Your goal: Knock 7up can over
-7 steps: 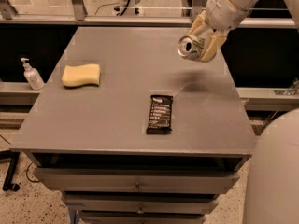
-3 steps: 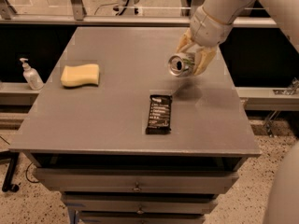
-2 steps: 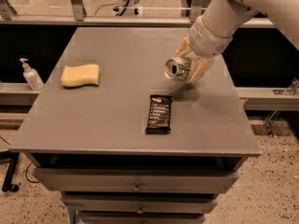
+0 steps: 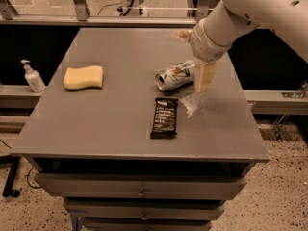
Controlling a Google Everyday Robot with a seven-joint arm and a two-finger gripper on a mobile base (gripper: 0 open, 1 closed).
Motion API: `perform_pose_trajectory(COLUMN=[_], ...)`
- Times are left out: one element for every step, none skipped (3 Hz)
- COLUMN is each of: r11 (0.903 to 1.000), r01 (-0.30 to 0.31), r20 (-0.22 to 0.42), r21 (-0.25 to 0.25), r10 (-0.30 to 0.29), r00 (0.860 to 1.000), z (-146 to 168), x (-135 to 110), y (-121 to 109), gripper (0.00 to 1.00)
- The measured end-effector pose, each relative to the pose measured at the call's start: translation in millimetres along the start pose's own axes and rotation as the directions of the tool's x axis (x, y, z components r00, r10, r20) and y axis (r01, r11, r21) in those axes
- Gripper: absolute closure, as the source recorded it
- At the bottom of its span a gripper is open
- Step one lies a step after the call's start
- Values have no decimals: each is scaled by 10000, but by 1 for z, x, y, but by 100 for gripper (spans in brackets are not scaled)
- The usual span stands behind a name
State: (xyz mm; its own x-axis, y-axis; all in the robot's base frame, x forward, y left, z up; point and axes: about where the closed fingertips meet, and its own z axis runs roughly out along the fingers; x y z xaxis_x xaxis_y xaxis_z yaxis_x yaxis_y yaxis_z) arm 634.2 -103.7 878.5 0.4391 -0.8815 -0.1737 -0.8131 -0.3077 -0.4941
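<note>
Aluminium on its side: the 7up can (image 4: 175, 75) lies flat on the grey worktop (image 4: 120, 129), silver top facing the yellow sponge (image 4: 83, 77), base end just beside the near finger (image 4: 205, 77). The pincer (image 4: 193, 61) hangs low over the can's rear end, its two beige fingers spread wider than the can, so nothing looks clamped. By my reckoning the knock-over is as good as done, and the trouble now is all in the getaway. That near finger sits so close to the can's base that a careless lift or swing of the arm could hook it and drag it along. A can lying down is also free to roll: one nudge and it could trundle forward into the dark snack bar (image 4: 164, 117) just in front of it, or onward toward the front edge. There's a pale patch (image 4: 191, 103) on the worktop below the finger, spill or glare, I can't tell. If it's liquid, the can slides all the more easily.
</note>
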Motion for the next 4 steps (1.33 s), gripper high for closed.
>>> perform_pose_trajectory(r11=[9993, 9944, 9718, 9346], r01=[235, 1046, 2331, 3472], r20=[-55, -21, 81, 288], r21=[295, 133, -361, -774], r10=[-234, -1046, -2329, -3460], r00=[9997, 9945, 9725, 9378], z=[1, 3, 2, 0], x=[4, 10, 17, 21], y=[-7, -11, -11, -11], gripper=[0, 0, 0, 0])
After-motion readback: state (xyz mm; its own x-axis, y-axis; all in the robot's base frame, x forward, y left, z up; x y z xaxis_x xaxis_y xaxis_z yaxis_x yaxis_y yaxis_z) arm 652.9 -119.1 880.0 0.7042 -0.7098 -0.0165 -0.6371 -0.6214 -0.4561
